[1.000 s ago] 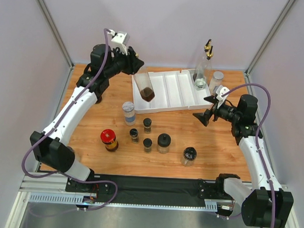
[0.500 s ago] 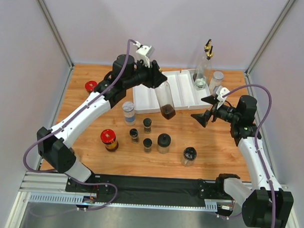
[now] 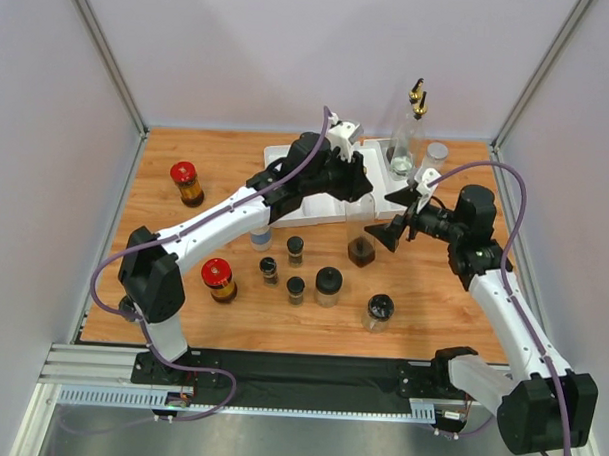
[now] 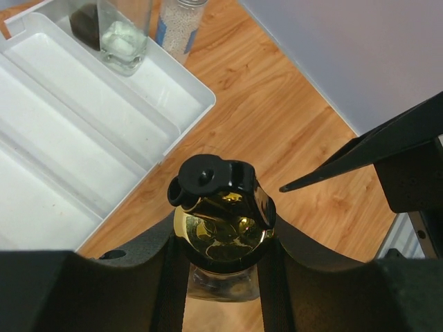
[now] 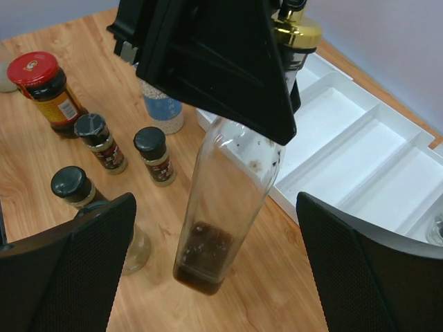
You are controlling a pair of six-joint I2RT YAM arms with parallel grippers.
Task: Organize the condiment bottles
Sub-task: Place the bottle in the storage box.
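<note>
One gold-spouted bottle hangs near-upright just off the near edge of the white tray, neck clamped in the left gripper, the right gripper gaping empty beside its body.

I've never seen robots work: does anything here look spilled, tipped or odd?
Nothing spilled or tipped. One tall bottle of dark sauce is held by its neck in the left end effector, just off the white tray.

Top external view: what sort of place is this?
Probably a robotics lab cell, not a kitchen: plain grey partition walls, an aluminium mounting rail, and a wooden tabletop staged with condiment bottles.
</note>
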